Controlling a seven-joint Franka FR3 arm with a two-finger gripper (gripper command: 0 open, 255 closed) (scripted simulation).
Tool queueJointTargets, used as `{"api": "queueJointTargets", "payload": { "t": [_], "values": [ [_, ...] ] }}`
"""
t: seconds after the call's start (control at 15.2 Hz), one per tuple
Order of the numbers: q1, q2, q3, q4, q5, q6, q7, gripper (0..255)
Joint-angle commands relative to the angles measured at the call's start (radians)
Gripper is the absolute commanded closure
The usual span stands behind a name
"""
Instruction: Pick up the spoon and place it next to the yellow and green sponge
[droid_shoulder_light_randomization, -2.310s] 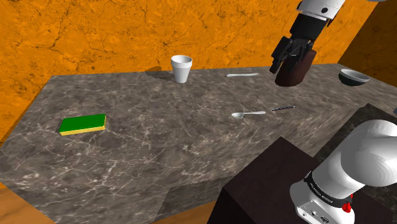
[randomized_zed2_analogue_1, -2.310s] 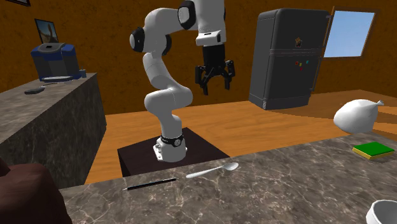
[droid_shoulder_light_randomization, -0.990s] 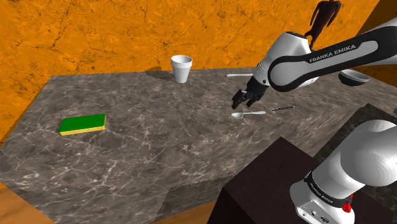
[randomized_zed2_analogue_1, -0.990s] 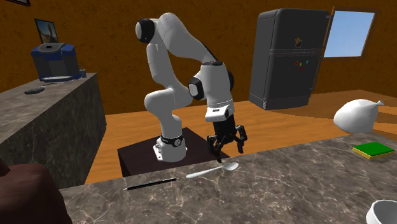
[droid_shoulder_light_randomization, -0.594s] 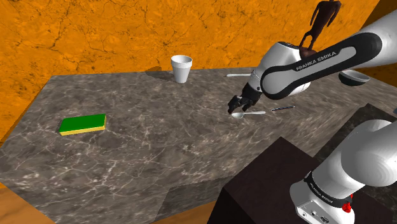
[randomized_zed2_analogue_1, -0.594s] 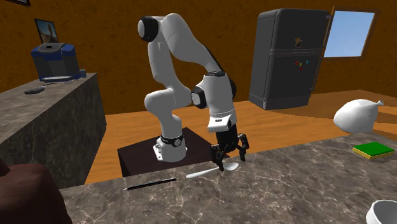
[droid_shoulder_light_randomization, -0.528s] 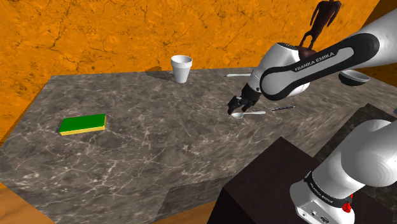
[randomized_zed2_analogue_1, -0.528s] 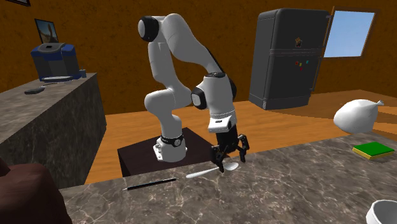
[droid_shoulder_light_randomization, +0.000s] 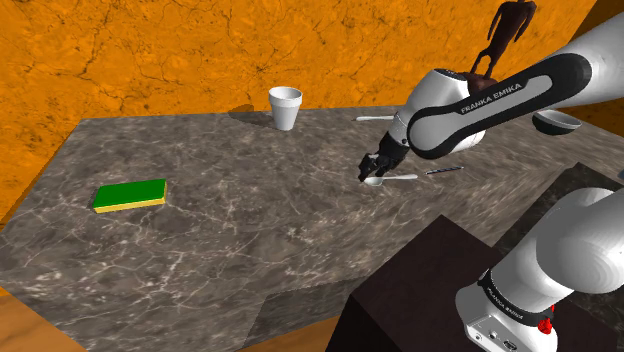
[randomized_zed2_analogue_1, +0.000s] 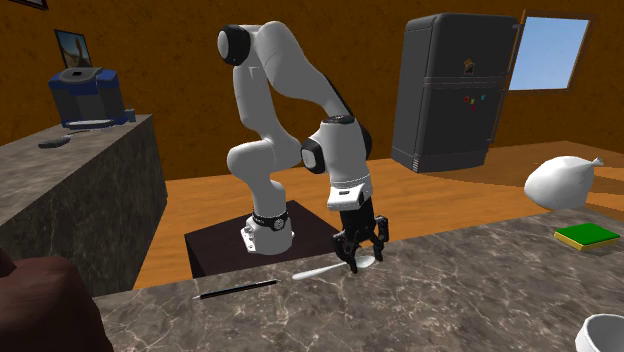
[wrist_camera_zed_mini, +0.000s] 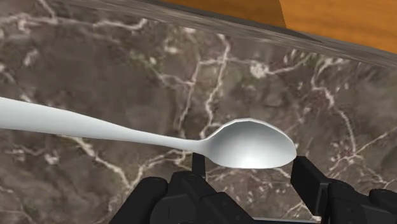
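A dark veined marble bench (droid_shoulder_light_randomization: 230, 220) fronts a cracked orange wall (droid_shoulder_light_randomization: 150, 50); the white spoon (droid_shoulder_light_randomization: 390, 179) lies flat, bowl toward the shoulder view's left, handle right, the black tool (droid_shoulder_light_randomization: 372, 168) spread wide astride the bowl

White cup (droid_shoulder_light_randomization: 285, 106), pen (droid_shoulder_light_randomization: 444, 171), bowl (droid_shoulder_light_randomization: 556, 122), fridge (randomized_zed2_analogue_1: 447, 95)

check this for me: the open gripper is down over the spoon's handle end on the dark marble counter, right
Not the handle end: the wrist view shows the gripper straddling the bowl end of the spoon, one finger on either side. The rest holds: it is open and low over the dark marble counter.
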Motion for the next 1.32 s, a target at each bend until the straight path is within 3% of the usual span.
{"api": "queueJointTargets", "payload": {
  "t": [0.0, 0.53, 1.25],
  "values": [
    [0.0, 0.0, 0.0, 0.0, 0.0, 0.0, 0.0, 255],
    [0.0, 0.0, 0.0, 0.0, 0.0, 0.0, 0.0, 255],
    [-0.021, -0.132, 0.006, 0.065, -0.033, -0.197, 0.031, 255]
  ]
}}
